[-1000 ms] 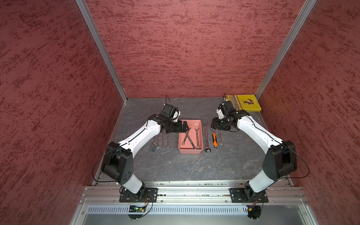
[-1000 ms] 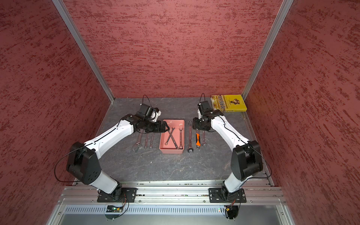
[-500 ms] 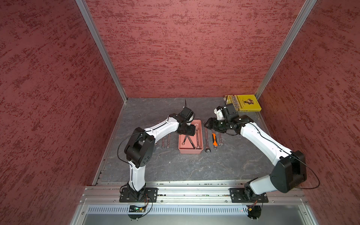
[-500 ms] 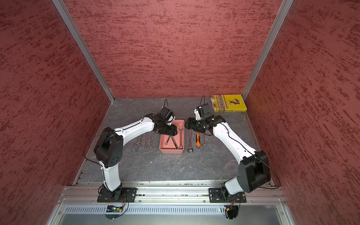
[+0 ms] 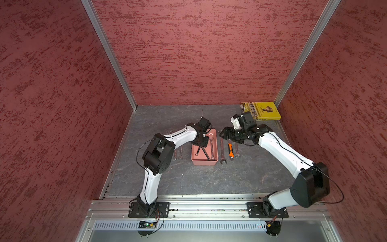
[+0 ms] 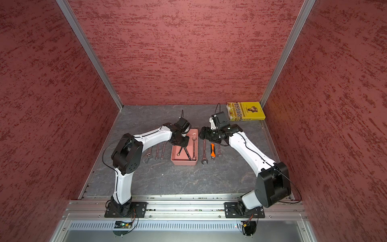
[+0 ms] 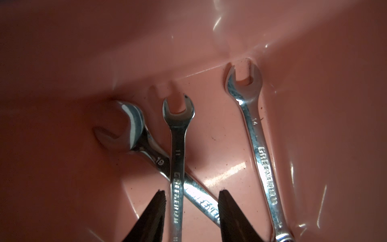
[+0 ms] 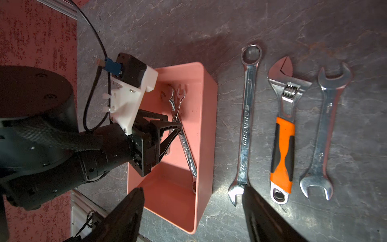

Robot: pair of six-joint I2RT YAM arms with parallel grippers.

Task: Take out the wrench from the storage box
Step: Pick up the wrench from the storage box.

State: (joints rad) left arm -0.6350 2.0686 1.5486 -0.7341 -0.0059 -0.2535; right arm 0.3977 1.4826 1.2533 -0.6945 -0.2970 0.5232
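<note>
Wrench 11 [image 7: 178, 146] lies inside the salmon-pink storage box [image 5: 204, 162], crossed over wrench 19 [image 7: 146, 142], with wrench 14 [image 7: 261, 150] alongside. I see my left gripper [image 7: 190, 193] down in the box, jaws parted either side of the two crossed shafts, nothing clamped. My right gripper [image 8: 192, 189] hovers beside the box, spread wide and empty.

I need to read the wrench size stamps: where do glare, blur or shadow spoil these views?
Left wrist view: stamps on the wrench marked 11 and its neighbours are sharp; glare streaks the storage box walls, and the left gripper is a black silhouette. Right wrist view: the loose combination wrench is crisp, the right gripper dark and soft. Both top views: stamps too small.
</note>
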